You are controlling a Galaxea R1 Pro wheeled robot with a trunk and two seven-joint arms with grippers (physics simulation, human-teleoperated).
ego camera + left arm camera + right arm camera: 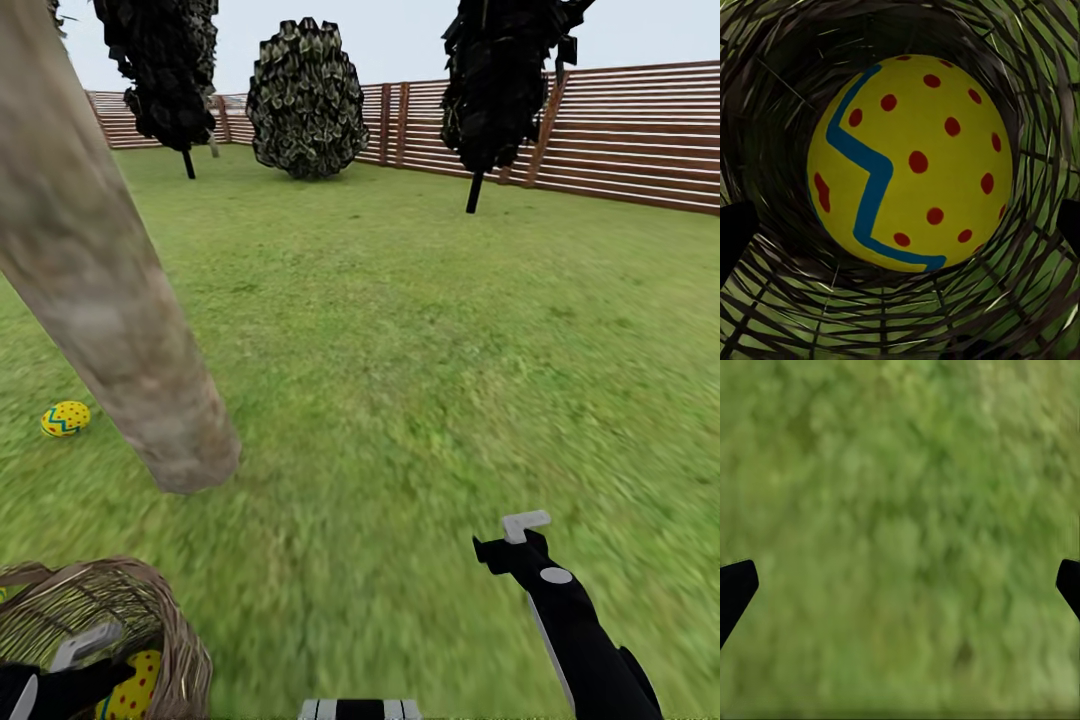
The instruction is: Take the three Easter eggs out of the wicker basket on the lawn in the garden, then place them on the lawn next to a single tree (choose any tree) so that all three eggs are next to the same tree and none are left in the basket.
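- Wicker basket sitting at the near left on the lawn, just in front of the tree.
- Left gripper reaching down into that basket, with a yellow egg right beside it inside the weave.
- Same egg up close from the left wrist view: yellow, red dots, blue zigzag band, resting at the bottom of the basket.
- Left fingers spread wide at either edge of that view, not touching the egg, nothing held.
- Second egg lying out on the grass at the left, just beside the base of the thick grey-tan tree trunk, which leans across the left side of the head view.
- Can't tell where the third egg is.
- Right gripper hanging over bare grass at the near right, well apart from the basket.
- Right fingers wide apart too in the right wrist view, just blurry lawn between them, holding nothing.
- Far end: round dark bush, two narrow black-leaved trees, and the brown slat fence running along the back.
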